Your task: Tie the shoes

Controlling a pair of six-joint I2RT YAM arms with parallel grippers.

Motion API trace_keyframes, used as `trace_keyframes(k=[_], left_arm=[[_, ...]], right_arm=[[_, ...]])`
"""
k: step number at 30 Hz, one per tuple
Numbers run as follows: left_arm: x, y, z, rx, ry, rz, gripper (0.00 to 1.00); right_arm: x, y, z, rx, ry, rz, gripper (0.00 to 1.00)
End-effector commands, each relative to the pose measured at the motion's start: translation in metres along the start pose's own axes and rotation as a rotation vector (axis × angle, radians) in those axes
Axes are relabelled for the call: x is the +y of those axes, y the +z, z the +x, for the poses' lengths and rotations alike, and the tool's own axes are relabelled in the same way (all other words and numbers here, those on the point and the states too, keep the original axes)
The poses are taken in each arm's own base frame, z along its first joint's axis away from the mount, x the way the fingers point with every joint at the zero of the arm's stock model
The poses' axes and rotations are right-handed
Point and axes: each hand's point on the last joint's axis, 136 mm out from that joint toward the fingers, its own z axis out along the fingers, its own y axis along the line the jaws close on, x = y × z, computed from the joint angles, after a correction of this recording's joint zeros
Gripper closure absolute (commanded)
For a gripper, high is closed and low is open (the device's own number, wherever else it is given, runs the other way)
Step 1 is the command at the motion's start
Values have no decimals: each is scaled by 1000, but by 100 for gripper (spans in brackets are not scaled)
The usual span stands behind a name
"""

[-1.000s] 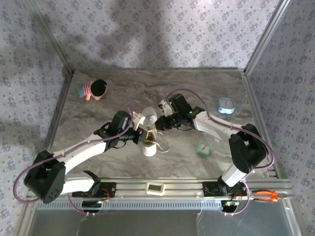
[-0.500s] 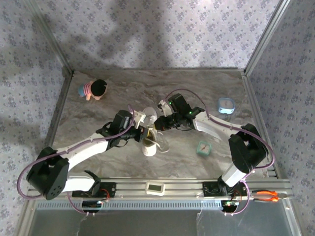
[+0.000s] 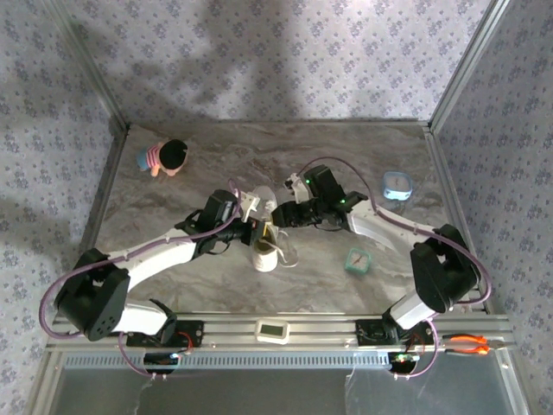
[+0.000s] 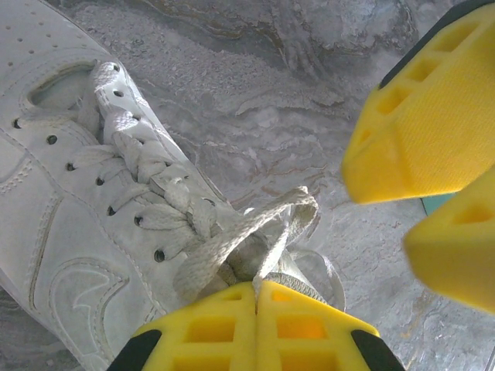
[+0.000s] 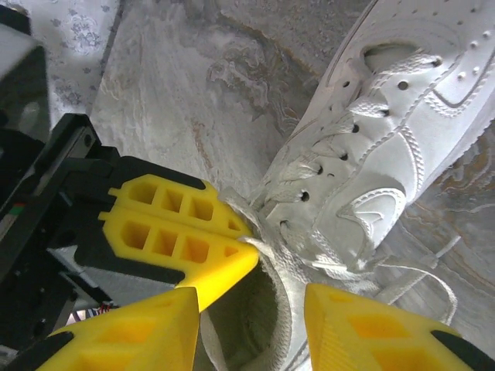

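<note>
The white sneaker (image 3: 265, 251) lies mid-table with its heel toward the arms' bases. In the left wrist view the shoe (image 4: 85, 201) fills the left side, and my left gripper (image 4: 257, 284) is shut on a loop of white lace (image 4: 255, 236) just above the tongue. My left gripper (image 3: 258, 230) sits at the shoe's middle. My right gripper (image 5: 251, 305) stands open over the shoe's dark opening, with nothing between its yellow fingers (image 5: 363, 325). The right gripper (image 3: 279, 217) hangs just beside the left one. A loose lace (image 5: 433, 290) trails on the table.
A small doll (image 3: 164, 157) lies at the back left. A clear container with a blue rim (image 3: 397, 185) and a small teal clock (image 3: 356, 260) sit to the right. A white device (image 3: 271, 331) and orange pliers (image 3: 471, 343) rest on the front rail.
My right gripper has opened and let go of the lace, drawing back slightly to the right. My left gripper stays shut on its lace and has shifted a little rightward.
</note>
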Motion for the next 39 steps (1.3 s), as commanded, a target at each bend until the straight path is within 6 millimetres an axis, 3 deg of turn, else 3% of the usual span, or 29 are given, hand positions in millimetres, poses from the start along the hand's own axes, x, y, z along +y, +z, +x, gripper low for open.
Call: trace_keyframes(k=[1,6,9,20,35,39], left_arm=[[2,2,-19,-56,-4,-25,100],[3,4,-18,-55,-11,-26,100],[3,5,-18,-53,-12,-24,100],[3,6,-14,-48,-20,-21,100],[3,7,-11,-46,-18,-22,100],[3,7,-10,-45,-17,-22,100]], right_arm=[[-3,-15,-7,-58,61,9,59],[-43,-23,-8,-120,294,101,76],[-57,-19,-7,-157,406,76,78],[-46,11,-15,-155,523,0,65],[-31,36,-16,-121,609,-61,66],[-23,37,-19,-122,597,-76,72]])
